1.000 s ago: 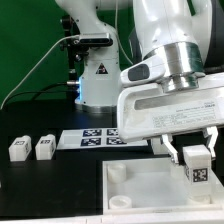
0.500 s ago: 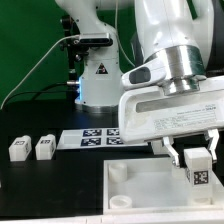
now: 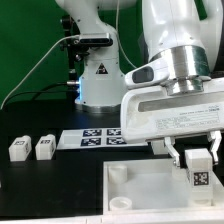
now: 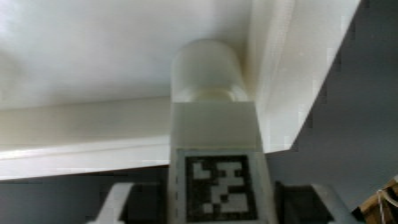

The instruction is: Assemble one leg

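Note:
My gripper (image 3: 197, 166) is shut on a white leg (image 3: 199, 175) with a black-and-white tag on its face. It holds the leg upright over the right side of the large flat white panel (image 3: 150, 195), near the panel's front right corner. In the wrist view the leg (image 4: 217, 130) runs from between my fingers (image 4: 128, 203) down onto the panel (image 4: 107, 60) next to its raised edge. Its far end looks to be touching the panel. Two more legs (image 3: 19, 149) (image 3: 44, 148) lie side by side on the black table at the exterior view's left.
The marker board (image 3: 92, 137) lies flat on the table behind the panel. The arm's white base (image 3: 98, 75) stands at the back. A round corner socket (image 3: 116, 175) shows on the panel's left side, another (image 3: 118, 199) nearer the front.
The gripper and the held leg have sunk very slightly toward the panel. Nothing else has moved.

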You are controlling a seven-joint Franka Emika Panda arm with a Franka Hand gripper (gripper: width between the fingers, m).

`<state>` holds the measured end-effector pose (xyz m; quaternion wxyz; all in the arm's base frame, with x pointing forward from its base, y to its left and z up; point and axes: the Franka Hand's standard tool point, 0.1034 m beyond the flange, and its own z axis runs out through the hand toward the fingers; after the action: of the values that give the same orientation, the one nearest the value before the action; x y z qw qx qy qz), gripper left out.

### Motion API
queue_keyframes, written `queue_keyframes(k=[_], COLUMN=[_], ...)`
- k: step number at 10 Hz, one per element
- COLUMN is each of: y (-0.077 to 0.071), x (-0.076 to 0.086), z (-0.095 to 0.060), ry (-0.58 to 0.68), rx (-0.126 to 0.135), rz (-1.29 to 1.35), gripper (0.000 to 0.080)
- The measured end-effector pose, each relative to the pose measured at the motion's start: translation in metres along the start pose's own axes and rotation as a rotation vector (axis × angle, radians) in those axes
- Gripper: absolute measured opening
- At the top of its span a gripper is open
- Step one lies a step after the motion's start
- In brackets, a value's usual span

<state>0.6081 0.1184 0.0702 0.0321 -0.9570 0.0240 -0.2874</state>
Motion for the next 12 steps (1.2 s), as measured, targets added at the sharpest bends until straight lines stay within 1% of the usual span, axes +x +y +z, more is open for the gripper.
queue_keyframes(k=[1,2,3,4,5,10,11,12], y=[0.0001,0.0003,0.0004,0.0004,0.0005,0.0006,0.0003,-0.0013], x=[-0.0007,-0.0011,-0.0015,-0.0017,-0.0019,-0.0023,-0.0029,0.0008], z=[0.0003,0.0006,0.0008,0.0009,0.0010,0.0012,0.0001,-0.0068], ry=[-0.003,-0.004,-0.005,-0.005,-0.006,-0.006,-0.024,-0.058], rx=[0.000,0.000,0.000,0.000,0.000,-0.001,0.003,0.013], rz=[0.000,0.000,0.000,0.000,0.000,0.000,0.004,0.010], gripper=[0.0292,0.0513,0.0606,0.0606,0.0642,0.0649,0.0649,0.0649])
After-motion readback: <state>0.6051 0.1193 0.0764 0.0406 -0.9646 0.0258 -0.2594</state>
